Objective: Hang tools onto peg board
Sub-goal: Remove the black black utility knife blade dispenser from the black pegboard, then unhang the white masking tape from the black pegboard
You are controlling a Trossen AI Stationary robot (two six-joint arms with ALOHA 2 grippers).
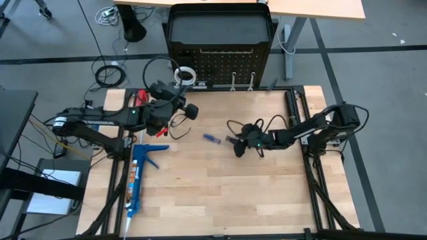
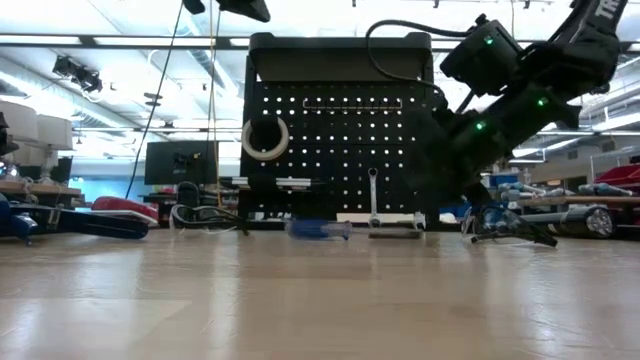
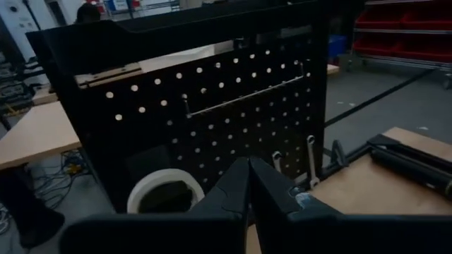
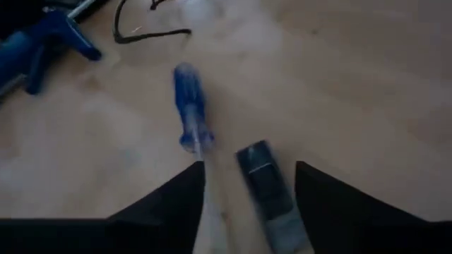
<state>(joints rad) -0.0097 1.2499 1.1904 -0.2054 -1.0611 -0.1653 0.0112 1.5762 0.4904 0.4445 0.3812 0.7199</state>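
The black peg board (image 1: 220, 60) stands upright at the table's far edge. A white tape roll (image 2: 265, 138) and two silver wrenches (image 1: 233, 81) (image 1: 251, 81) hang on it. My left gripper (image 1: 191, 110) is in the air in front of the board near the tape roll (image 3: 166, 194), its fingers (image 3: 248, 190) shut on nothing. The blue-handled screwdriver (image 4: 192, 106) lies flat on the table at mid-table. My right gripper (image 4: 247, 204) is low over the table just right of it, open. The screwdriver's shaft tip and a dark oblong thing (image 4: 265, 190) lie between its fingers.
A long blue caulking gun (image 1: 140, 173) lies along the table's left side, and a red-handled tool (image 1: 140, 99) lies at the far left corner. Black-framed safety glasses (image 4: 152, 25) lie on the table between the screwdriver and the left arm. Bare wood (image 1: 220, 193) fills the near half.
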